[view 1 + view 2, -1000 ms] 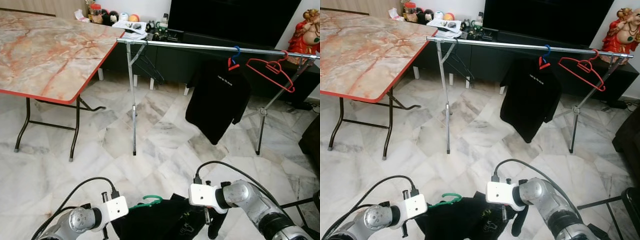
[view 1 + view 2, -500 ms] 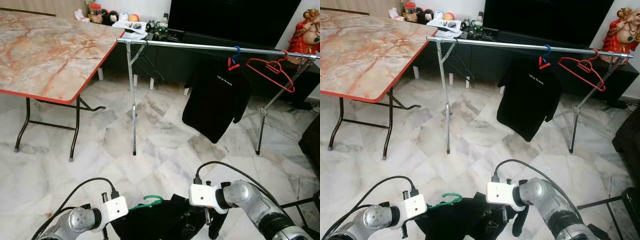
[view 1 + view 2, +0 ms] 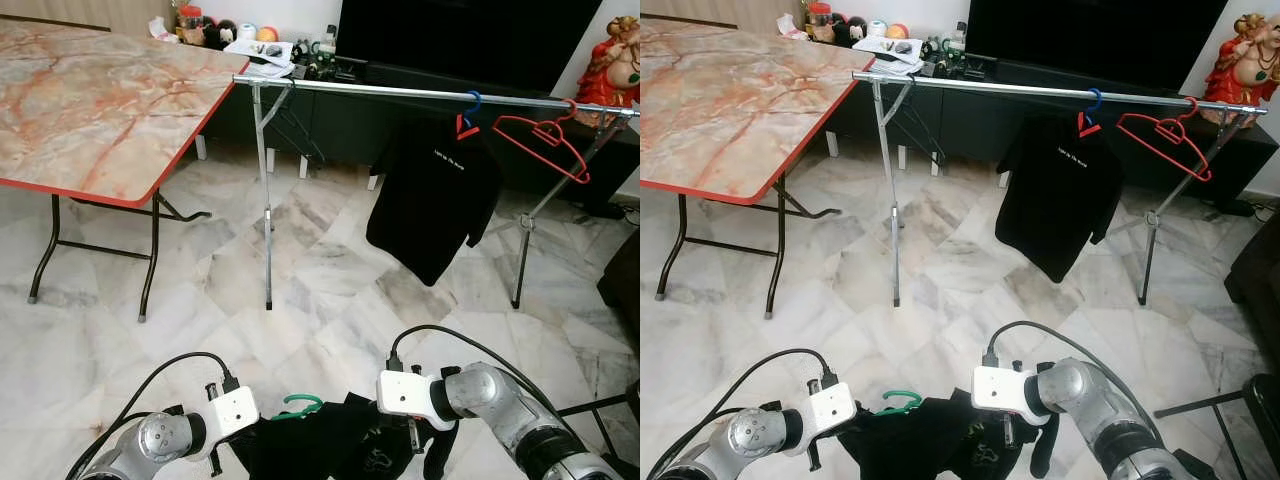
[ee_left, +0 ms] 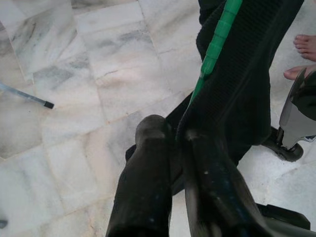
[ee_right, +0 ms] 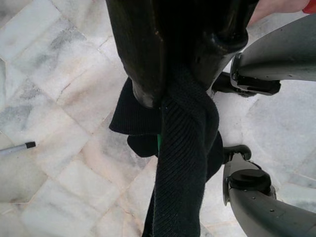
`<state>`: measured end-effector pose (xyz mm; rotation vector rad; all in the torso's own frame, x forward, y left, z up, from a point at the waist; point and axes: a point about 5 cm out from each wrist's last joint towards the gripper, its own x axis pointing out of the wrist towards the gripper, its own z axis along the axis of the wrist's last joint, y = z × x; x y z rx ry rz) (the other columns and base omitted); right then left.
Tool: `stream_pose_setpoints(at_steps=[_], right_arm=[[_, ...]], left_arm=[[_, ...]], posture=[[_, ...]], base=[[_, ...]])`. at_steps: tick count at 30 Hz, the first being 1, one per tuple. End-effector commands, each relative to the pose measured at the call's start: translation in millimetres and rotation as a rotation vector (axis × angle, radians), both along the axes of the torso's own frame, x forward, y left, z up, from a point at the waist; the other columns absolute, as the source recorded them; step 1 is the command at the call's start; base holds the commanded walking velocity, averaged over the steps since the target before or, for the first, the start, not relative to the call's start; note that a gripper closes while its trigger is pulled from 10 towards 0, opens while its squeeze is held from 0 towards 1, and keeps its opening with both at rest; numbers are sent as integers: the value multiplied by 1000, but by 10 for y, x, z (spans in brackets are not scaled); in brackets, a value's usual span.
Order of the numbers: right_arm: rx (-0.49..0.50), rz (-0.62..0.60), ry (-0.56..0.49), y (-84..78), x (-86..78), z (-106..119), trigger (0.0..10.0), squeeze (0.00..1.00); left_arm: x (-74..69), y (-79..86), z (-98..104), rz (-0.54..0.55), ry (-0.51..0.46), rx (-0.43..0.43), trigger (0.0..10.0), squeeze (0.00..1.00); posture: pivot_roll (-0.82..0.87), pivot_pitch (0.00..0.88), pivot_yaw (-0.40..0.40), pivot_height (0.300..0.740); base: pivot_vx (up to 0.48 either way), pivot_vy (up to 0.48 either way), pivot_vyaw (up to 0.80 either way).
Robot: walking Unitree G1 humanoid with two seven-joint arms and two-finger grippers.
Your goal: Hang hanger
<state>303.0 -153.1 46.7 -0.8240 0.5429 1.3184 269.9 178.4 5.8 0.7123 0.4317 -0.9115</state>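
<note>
A green hanger (image 3: 297, 404) carrying a black garment (image 3: 335, 452) hangs low between my two arms, its hook pointing up. My left gripper (image 4: 175, 131) is shut on one fabric-covered shoulder of the hanger (image 4: 217, 42). My right gripper (image 5: 182, 86) is shut on the black garment (image 5: 180, 163) at the other side. Ahead, a metal clothes rail (image 3: 400, 93) stands across the room. It bears a black T-shirt (image 3: 435, 200) on a blue hanger and a bare red hanger (image 3: 545, 140).
A marble-topped folding table (image 3: 90, 100) stands to the left, its corner close to the rail's left post (image 3: 264, 200). Dark wire hangers (image 3: 297, 128) hang at that end. A low black TV cabinet (image 3: 330, 115) runs behind the rail. A person's toes (image 4: 306, 44) are near my left gripper.
The held garment and green hook have sunk slightly between my grippers. The black T-shirt on the rail has swung a little.
</note>
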Motion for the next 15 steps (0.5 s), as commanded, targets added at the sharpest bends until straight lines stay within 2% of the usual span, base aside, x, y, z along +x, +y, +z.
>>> stream_pose_setpoints(at_steps=[1,12,15], right_arm=[[-3,-2,1,-15,1,2,10000,0],[-2,-12,-6,-17,15,8,10000,0],[-43,-43,-16,-66,22,-26,10000,0]], left_arm=[[19,-33,26,-8,-11,-13,0,0],[0,-30,7,-9,1,-12,0,0],[21,0,29,8,-20,-4,0,0]], posture=[[77,111,-138,740],[77,112,-140,740],[80,113,-141,740]], base=[[0,0,0],[0,0,0],[0,0,0]])
